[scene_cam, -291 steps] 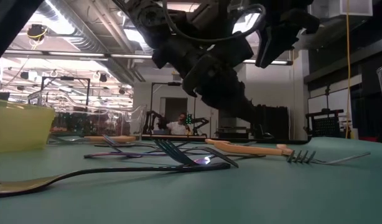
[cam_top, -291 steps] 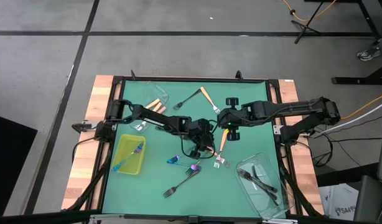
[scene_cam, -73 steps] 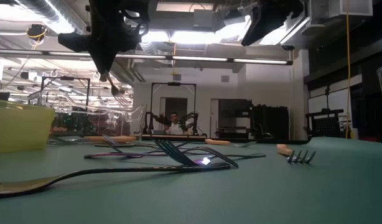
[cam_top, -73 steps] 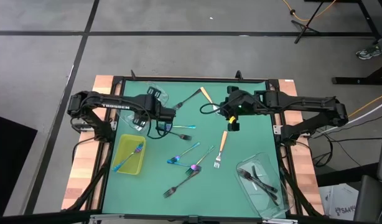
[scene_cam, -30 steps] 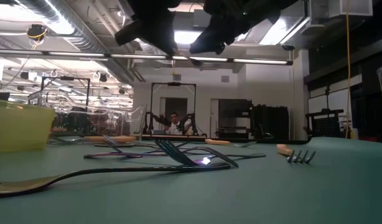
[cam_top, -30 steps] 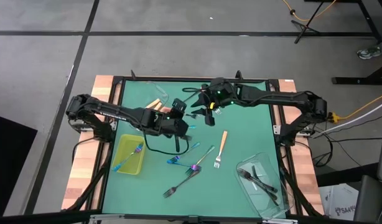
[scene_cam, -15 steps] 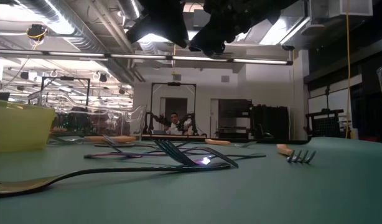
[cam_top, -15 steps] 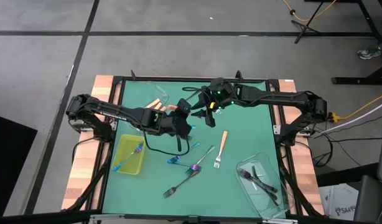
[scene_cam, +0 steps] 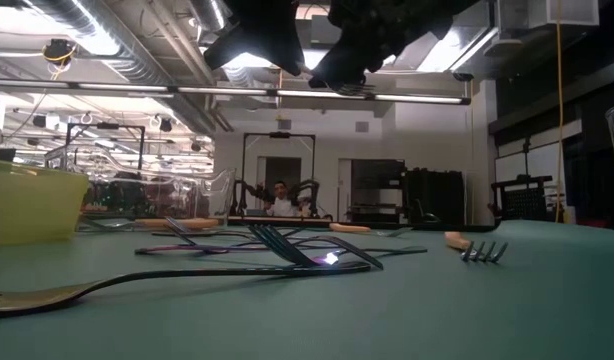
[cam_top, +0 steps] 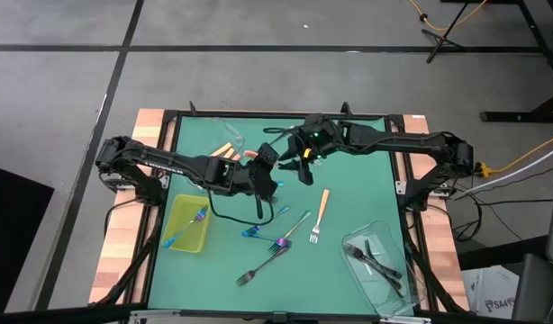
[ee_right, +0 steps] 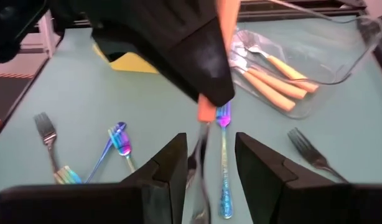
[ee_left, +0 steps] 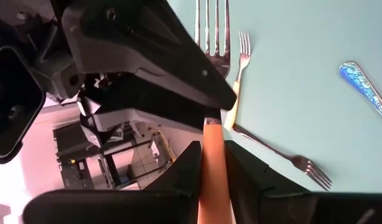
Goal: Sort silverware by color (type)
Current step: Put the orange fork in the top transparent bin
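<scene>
High over the table's middle, my left gripper (cam_top: 269,166) (ee_left: 213,183) is shut on an orange-handled fork (ee_right: 206,112) with a silver head (ee_left: 213,31). My right gripper (cam_top: 299,165) (ee_right: 203,186) meets it from the far right and is open. Its fingers stand on either side of the fork's silver neck (ee_right: 200,155) with a gap to each. In the low view both grippers (scene_cam: 262,35) (scene_cam: 359,48) hang at the top. More forks lie flat on the green mat: an orange-handled one (cam_top: 321,209), iridescent ones (cam_top: 278,241) and a dark one (cam_top: 257,270). My left gripper pinches the fork's orange handle (ee_left: 213,155) between its two fingers. The handle runs forward along the fingers and out past their tips. The fork is lifted clear of the table, its head pointing toward my right gripper, whose finger hides the neck in the left wrist view.
A clear tub (ee_right: 315,56) with orange-handled forks stands at the far left. A yellow-green tray (cam_top: 173,236) at the near left holds an iridescent fork. A clear tub (cam_top: 398,270) at the near right holds dark forks. Bare mat lies along the right side.
My left gripper has rolled about its own pointing line and tipped a little, turning the held fork with it. For the last half second it has kept still. My right gripper has stayed beside it, and only my left gripper's gap has changed, narrowing a little.
</scene>
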Robot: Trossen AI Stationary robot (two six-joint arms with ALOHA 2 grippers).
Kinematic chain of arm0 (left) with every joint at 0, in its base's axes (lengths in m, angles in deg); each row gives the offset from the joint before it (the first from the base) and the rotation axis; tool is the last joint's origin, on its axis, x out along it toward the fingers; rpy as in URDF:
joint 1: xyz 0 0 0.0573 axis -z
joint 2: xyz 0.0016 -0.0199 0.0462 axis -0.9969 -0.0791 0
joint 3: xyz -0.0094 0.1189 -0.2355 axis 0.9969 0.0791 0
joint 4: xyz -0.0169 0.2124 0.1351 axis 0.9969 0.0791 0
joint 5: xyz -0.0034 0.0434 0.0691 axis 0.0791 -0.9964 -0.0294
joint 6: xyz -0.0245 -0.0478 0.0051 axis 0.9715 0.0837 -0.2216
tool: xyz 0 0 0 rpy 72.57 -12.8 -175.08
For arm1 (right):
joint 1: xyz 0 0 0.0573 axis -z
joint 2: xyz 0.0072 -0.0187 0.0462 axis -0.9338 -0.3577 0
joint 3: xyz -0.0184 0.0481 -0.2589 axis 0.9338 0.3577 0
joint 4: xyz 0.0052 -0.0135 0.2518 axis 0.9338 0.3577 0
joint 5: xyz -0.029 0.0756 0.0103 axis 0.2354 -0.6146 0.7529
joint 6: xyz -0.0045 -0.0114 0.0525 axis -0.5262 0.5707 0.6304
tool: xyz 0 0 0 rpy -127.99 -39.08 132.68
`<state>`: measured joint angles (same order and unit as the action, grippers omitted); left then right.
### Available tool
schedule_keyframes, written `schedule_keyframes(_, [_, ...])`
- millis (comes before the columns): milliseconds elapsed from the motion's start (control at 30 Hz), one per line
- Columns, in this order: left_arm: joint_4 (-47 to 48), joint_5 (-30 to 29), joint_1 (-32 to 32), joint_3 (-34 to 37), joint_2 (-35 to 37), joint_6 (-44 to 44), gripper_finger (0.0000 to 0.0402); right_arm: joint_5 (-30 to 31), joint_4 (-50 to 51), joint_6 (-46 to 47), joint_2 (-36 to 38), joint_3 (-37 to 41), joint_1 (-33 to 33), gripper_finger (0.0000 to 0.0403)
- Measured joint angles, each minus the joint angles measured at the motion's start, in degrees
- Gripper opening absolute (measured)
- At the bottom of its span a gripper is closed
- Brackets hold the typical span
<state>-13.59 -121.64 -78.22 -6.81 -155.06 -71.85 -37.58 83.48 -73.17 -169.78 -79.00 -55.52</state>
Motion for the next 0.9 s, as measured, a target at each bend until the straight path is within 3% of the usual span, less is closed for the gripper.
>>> schedule_keyframes(300, [0.0,0.0,0.0,0.0,0.0,0.0,0.0049,-1.7,0.3,0.0,0.0,0.0,0.0,0.0116])
schedule_keyframes(667, [-1.0,-0.1,0.0,0.0,0.0,-0.1,0.0049,-1.7,0.2,-0.9,0.0,0.0,0.0,0.0008])
schedule_keyframes(900, [-1.7,-0.2,-0.6,0.0,0.0,-0.1,0.0051,-1.7,0.2,-1.1,0.1,0.0,0.0,0.0005])
